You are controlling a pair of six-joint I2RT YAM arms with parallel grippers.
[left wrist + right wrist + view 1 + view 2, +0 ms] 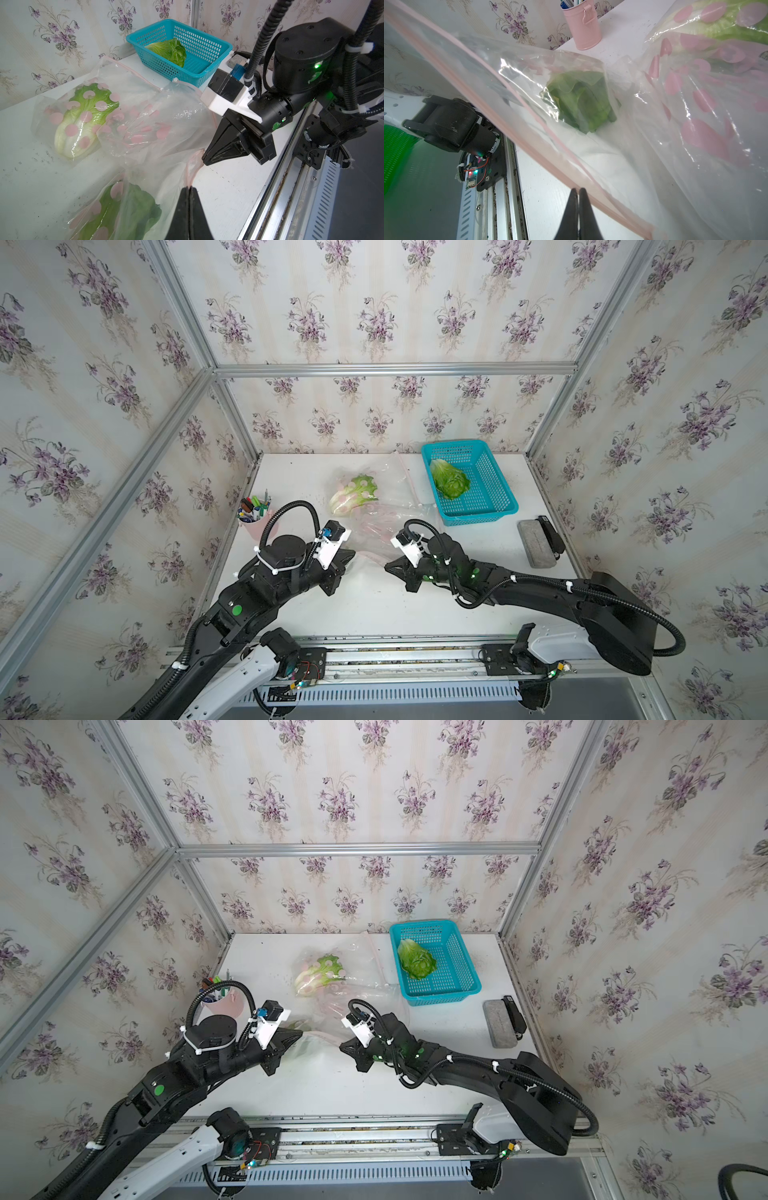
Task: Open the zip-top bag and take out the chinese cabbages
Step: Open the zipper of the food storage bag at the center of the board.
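- Zip-top bag (166,116) is pinched at its pink zip strip by the left gripper (189,188), whose jaws are pressed fully together on the plastic.
- The same strip is met by the right gripper (579,189), likewise fully closed, with its tips clamped on the strip's lower edge; the strip is run from one gripper to the other.
- One cabbage (128,209) is seen inside the bag, just beside the left gripper.
- A second cabbage (353,493) is enclosed in a separate zip-top bag, which is laid on the tabletop (374,605).
- A third cabbage (451,482) is laid outside the bag in the teal basket (482,516), which is set just beside the bag at the back of the tabletop.
- A pink pen cup (583,27) is stood at the tabletop's left edge.
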